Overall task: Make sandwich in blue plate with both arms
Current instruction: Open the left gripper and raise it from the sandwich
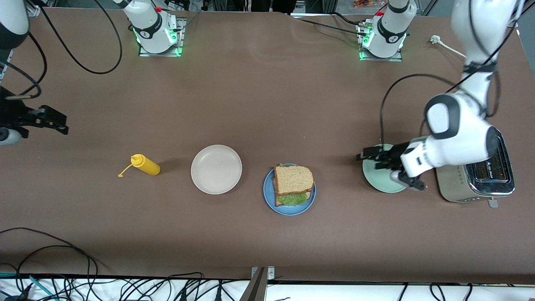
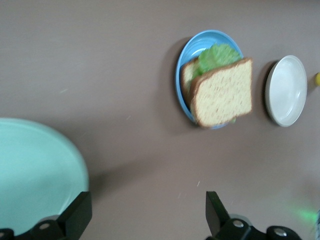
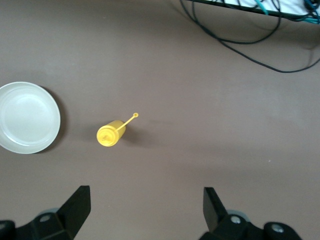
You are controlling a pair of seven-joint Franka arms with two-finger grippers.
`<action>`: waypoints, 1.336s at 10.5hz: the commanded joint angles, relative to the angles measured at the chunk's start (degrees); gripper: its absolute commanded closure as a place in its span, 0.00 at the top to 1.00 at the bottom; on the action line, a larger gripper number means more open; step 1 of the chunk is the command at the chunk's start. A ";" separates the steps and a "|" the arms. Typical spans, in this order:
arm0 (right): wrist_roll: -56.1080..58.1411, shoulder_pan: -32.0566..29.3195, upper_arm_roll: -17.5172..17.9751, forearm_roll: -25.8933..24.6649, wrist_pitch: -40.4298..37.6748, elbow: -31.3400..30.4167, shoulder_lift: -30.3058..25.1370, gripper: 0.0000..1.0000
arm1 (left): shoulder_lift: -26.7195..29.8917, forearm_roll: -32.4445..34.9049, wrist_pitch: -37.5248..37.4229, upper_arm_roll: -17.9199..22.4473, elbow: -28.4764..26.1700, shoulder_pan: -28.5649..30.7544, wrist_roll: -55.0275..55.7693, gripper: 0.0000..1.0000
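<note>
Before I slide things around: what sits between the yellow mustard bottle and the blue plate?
The cream-white plate, empty, sits between the yellow mustard bottle and the blue plate holding the sandwich, as the front view shows.

Even bright light, soft shadows; left wrist view perhaps slightly blurred.

No readable text, labels or numbers.

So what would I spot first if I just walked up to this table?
Probably the sandwich, bread with green lettuce poking out, sitting on the blue plate in the middle of the table. Next, the left gripper hanging with open jaws over a green plate beside a shiny toaster. A yellow bottle lies near a white plate.
</note>
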State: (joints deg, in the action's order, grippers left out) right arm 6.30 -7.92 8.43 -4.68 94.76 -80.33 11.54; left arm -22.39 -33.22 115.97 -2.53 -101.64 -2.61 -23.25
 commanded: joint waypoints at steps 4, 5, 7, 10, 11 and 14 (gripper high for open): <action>-5.57 0.27 -1.31 -0.16 -2.03 1.58 -0.47 1.00 | 19.29 23.97 -15.31 0.33 -3.75 0.68 9.26 1.00; -5.69 0.45 -1.22 -0.07 -1.42 1.58 -0.38 1.00 | 21.67 27.56 -17.51 0.68 -3.13 0.33 10.40 1.00; -5.78 0.54 -1.22 0.11 -0.98 1.49 -0.29 1.00 | 26.24 32.68 -18.68 0.95 -2.78 -0.11 10.33 1.00; -5.86 0.54 -1.22 0.28 -0.63 1.31 -0.29 1.00 | 31.60 35.05 -24.54 3.06 -2.69 0.06 10.41 1.00; -5.78 0.54 -1.22 0.28 -0.63 1.23 -0.29 1.00 | 32.75 36.55 -25.79 2.97 -2.25 0.06 10.41 1.00; -5.86 0.89 -1.22 0.37 -0.19 0.87 -0.20 1.00 | 30.50 36.56 -31.22 2.71 2.22 0.15 16.18 1.00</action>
State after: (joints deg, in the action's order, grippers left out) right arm 1.48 -7.29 7.00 -4.64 94.13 -79.47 11.24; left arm 10.21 1.42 88.93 0.51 -102.65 -2.00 -12.51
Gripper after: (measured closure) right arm 0.000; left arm 0.000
